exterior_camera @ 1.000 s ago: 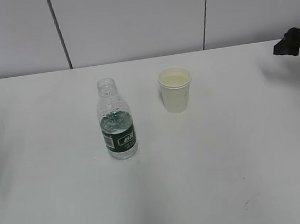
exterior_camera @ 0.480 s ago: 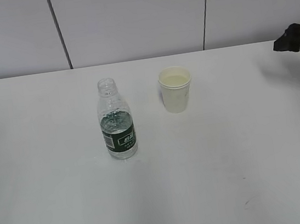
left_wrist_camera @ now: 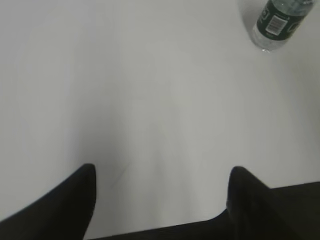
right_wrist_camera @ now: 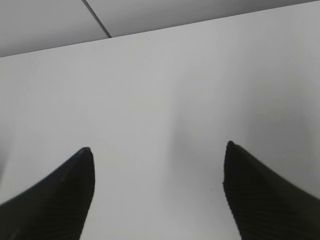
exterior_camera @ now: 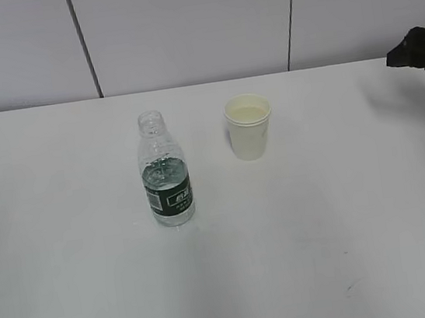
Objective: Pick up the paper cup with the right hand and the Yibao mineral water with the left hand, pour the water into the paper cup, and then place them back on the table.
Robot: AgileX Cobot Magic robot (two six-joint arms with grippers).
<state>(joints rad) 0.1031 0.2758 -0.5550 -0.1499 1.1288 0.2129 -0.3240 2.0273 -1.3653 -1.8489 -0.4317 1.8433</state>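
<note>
bottle [left_wrist_camera: 278,24] far beyond left fingers [left_wrist_camera: 75,200], apart | right fingers [right_wrist_camera: 65,195] apart, empty | cup [exterior_camera: 249,127] upright

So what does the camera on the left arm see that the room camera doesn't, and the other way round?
Only the left arm's camera shows the left pincer, open over bare table. Only the room camera shows the paper cup, the bottle's open neck, the wall and the right arm at the edge. Both show the water bottle standing on the white table.

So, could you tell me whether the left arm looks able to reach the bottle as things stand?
Probably yes: the left gripper is open, and only bare table lies between it and the upright bottle.
</note>
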